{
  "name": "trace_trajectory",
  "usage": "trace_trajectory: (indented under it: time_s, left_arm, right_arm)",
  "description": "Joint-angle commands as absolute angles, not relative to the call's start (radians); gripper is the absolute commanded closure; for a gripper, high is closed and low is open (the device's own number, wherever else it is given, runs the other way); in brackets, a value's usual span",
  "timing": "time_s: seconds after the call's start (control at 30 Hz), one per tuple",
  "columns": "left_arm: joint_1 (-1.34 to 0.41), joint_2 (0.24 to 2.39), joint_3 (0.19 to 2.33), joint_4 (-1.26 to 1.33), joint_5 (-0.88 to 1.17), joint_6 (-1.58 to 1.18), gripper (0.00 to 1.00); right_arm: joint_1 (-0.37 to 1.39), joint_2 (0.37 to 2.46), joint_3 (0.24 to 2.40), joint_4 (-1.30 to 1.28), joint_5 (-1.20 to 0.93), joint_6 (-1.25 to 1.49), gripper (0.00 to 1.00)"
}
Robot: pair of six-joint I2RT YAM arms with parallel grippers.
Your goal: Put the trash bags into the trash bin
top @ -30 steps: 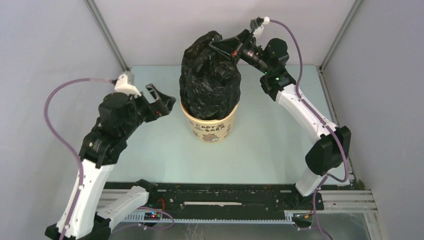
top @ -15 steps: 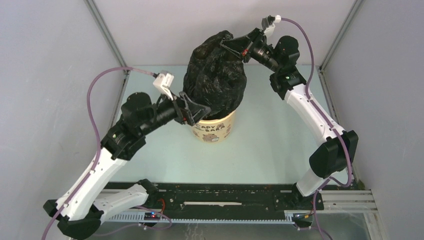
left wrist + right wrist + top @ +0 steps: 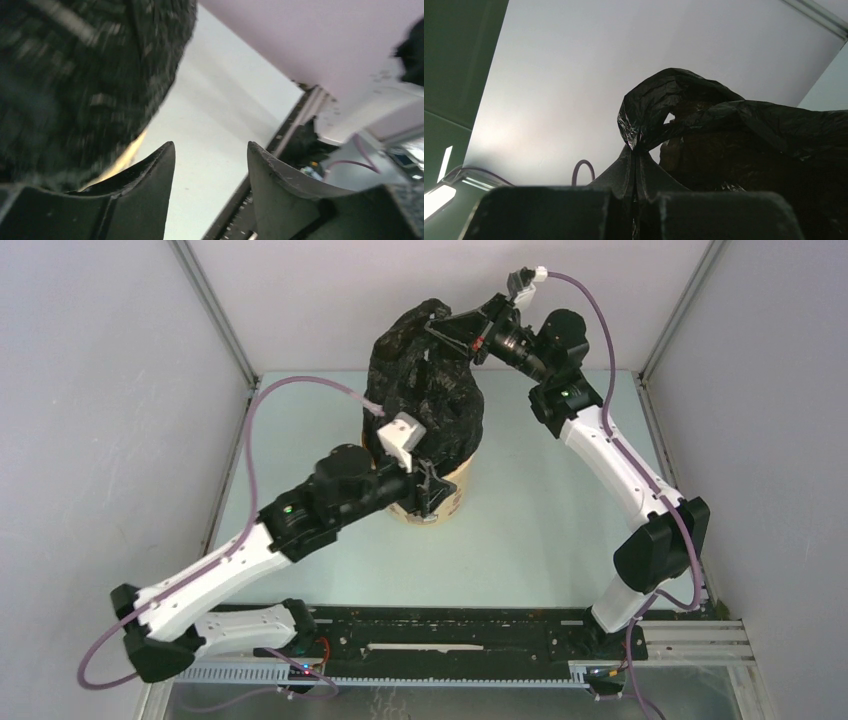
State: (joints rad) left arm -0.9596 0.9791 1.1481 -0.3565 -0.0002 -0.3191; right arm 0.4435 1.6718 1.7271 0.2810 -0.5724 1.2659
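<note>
Where the left arm reaches in from the near left, the left gripper (image 3: 428,492) is moving above the near side of the trash bin (image 3: 455,496). Its jaws are spread with nothing between them in the wrist view. I judge it is moving in to steady the bin or to press the bulging plastic inward. Its body covers part of the bin's front, so some of the printed lettering is hidden, and the rest of the bin shows beside and below the fingers.

Rising from the bin in the middle of the table (image 3: 560,510), the trash bags (image 3: 425,390) stand as a tall, crinkled black mass. Their lower part is inside the bin and most of the bulk is above its rim.

At the far middle, the right gripper (image 3: 447,328) is pressed together on a fold of plastic at the bag's top, probably holding it upright over the opening so it can be lowered. How deep the bag sits cannot be seen, and the left wrist view is blurred.
</note>
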Motion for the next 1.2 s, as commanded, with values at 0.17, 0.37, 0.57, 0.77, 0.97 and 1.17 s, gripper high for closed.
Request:
trace_trajectory:
  time_s: [0.17, 0.37, 0.57, 0.77, 0.97, 1.17]
  left_arm:
    - [-0.963, 1.132, 1.197, -0.247, -0.314, -0.073, 0.49]
    - [-0.915, 1.211, 1.223, -0.303, -0.413, -0.119, 0.51]
    - [-0.916, 1.27, 1.289, -0.455, -0.479, -0.175, 0.55]
    - [-0.919, 1.067, 1.204, -0.493, -0.282, -0.239, 0.28]
    - [-0.917, 0.9, 1.231, -0.591, -0.069, -0.25, 0.15]
    - [-0.823, 0.874, 1.325, -0.693, -0.125, -0.361, 0.13]
  right_arm:
    - [0.475, 1.607, 1.732, 0.249, -0.544, 1.252, 1.0]
    - [0.488, 1.572, 1.719, 0.213, -0.533, 1.223, 1.0]
    - [0.521, 1.555, 1.678, 0.216, -0.53, 1.2, 1.0]
    - [0.522, 1.56, 1.648, 0.193, -0.539, 1.144, 1.0]
    - [0.514, 1.616, 1.72, 0.129, -0.603, 1.056, 1.0]
    - [0.499, 1.638, 1.738, 0.099, -0.707, 1.037, 1.0]
